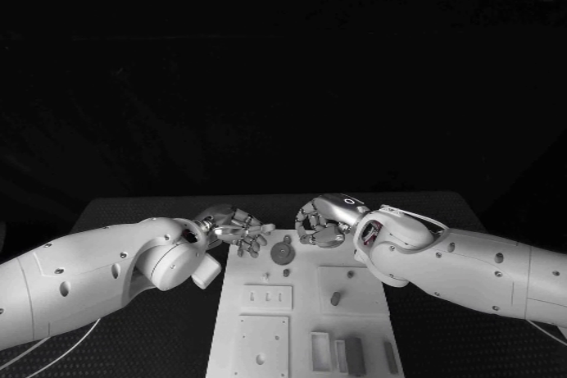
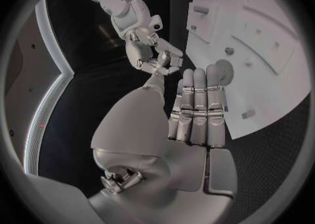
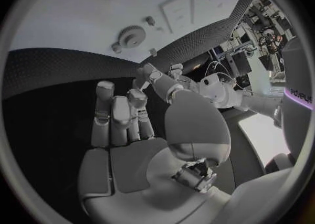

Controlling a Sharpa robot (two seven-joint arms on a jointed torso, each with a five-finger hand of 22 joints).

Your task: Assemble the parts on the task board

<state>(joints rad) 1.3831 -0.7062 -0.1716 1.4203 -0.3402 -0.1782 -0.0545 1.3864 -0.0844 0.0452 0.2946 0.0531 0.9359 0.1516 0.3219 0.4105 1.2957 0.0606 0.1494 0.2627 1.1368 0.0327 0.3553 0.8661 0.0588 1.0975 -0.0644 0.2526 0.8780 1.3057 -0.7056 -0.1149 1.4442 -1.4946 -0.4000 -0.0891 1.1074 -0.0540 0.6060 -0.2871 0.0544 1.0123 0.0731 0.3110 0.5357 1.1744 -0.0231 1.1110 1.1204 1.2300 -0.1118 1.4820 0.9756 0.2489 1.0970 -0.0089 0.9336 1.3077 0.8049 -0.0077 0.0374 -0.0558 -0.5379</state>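
The white task board (image 1: 242, 273) lies lengthwise in the middle of the table. A round gear (image 1: 281, 252) lies flat near its far end, with a small peg (image 1: 286, 272) just in front of it. My left hand (image 1: 242, 230) hovers at the board's far left corner, next to the gear (image 2: 225, 71). Its fingers (image 2: 196, 103) are partly bent and hold nothing. My right hand (image 1: 321, 224) hangs over the far right corner with fingers (image 3: 118, 114) loosely bent and an empty palm. The gear (image 3: 131, 36) lies between the two hands.
An oblong part (image 1: 336, 297) sits in a square recess on the board's right side. Several upright blocks (image 1: 352, 355) stand at the near right end, and a slotted plate (image 1: 267, 296) lies on the left. Black table (image 1: 142, 214) surrounds the board.
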